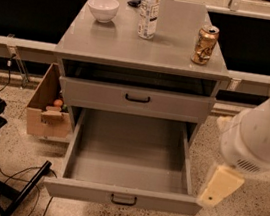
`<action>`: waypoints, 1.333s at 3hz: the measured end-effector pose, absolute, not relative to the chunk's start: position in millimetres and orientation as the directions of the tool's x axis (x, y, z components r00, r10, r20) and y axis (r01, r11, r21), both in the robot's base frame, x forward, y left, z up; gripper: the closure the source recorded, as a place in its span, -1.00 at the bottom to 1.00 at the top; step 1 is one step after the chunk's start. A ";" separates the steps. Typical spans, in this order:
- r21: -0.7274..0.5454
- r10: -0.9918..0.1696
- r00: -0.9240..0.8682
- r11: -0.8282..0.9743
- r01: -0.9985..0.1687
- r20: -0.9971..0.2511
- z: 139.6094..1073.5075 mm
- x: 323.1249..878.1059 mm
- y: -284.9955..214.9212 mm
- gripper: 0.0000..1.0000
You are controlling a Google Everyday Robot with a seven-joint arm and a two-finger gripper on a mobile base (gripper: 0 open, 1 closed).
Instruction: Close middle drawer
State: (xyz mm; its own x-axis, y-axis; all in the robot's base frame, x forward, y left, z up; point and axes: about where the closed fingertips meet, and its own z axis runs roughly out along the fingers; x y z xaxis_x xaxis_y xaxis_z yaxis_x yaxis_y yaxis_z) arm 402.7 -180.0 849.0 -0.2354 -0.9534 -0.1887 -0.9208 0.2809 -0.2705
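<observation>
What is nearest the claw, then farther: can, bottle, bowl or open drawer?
1. Open drawer, beside the claw, low at right.
2. Can, up top, right.
3. Bottle, up top, middle.
4. Bowl, up top, left.

The one camera looks from in front of and above the open middle drawer (pixel 127 162), tilted down at it from close by. The counter (pixel 174 45) lies beyond the drawer, the gripper (pixel 218 187) just right of its front corner.
</observation>
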 end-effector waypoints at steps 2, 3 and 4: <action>-0.194 -0.954 -0.292 0.300 -0.934 -0.068 681.0 380.8 -202.6 -1.00; -0.151 -0.934 -0.350 0.357 -0.922 -0.072 611.5 367.7 -213.9 -0.66; -0.114 -0.918 -0.385 0.394 -0.912 -0.095 577.1 361.3 -213.2 -0.21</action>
